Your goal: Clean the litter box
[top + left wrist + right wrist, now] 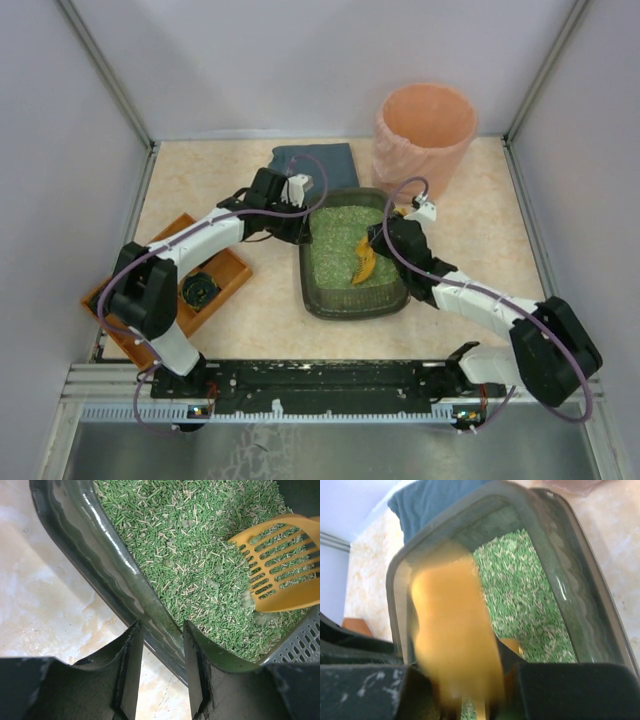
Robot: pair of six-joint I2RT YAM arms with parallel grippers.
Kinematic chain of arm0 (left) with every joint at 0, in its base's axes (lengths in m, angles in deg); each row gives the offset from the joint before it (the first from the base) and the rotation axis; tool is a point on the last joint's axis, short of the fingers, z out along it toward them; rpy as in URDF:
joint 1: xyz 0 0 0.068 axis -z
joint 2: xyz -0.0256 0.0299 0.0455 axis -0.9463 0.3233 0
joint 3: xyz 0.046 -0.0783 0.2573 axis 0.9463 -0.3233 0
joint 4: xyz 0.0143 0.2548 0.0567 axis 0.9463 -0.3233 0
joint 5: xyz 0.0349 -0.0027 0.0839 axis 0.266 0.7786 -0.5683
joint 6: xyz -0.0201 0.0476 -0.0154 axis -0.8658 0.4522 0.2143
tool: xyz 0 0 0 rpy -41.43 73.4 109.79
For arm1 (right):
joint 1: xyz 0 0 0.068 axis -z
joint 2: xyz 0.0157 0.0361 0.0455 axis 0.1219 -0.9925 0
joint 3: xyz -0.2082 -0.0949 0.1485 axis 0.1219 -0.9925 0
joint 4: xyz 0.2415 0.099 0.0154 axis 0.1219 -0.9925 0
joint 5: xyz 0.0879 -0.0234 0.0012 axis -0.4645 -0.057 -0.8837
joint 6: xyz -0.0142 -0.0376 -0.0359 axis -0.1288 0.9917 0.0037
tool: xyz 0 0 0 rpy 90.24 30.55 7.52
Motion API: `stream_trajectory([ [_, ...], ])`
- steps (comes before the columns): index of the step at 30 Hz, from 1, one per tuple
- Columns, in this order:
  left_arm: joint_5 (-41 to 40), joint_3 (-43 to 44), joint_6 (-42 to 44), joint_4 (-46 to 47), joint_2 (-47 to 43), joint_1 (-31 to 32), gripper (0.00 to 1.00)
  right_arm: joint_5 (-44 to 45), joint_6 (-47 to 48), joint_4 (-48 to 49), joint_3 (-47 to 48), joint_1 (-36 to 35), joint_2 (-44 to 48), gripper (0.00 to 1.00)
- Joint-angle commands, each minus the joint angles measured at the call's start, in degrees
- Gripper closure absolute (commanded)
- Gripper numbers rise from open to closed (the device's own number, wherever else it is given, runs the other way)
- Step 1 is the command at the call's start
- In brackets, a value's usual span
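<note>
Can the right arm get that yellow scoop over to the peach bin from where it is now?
Probably yes. The right gripper holds the scoop over the litter box, and the bin stands just past its far right corner, nothing between. It is taller, so a lift comes first.

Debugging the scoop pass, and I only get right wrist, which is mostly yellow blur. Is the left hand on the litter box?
Observer: Yes, the left hand is clamped on the litter box rim, with one finger inside the wall and one outside.
Operator: Where's the scoop blade?
Observer: The left wrist view shows the yellow scoop with its slotted blade down at the green litter, near a corner of the box. I cannot tell whether it has dug in.
</note>
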Motion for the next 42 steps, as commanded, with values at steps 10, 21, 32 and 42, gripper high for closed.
stream_trajectory([
  [10,-1.0,2.5,1.9,-2.6,1.6,1.6,0.58,-13.1,-7.3,6.9,-2.5,-1.2,-11.2,1.0],
  [21,-1.6,2.2,1.5,-2.0,0.6,1.6,0.59,-11.3,-10.0,4.7,-5.8,0.0,-2.6,1.0],
  [32,-3.2,-0.2,1.1,1.6,-3.3,1.6,0.58,-0.6,-12.4,14.8,-10.6,0.9,4.1,1.0],
  [42,-4.3,-1.7,1.0,3.7,-5.5,1.5,0.58,-3.7,-12.1,33.5,-14.8,6.0,1.4,1.0],
])
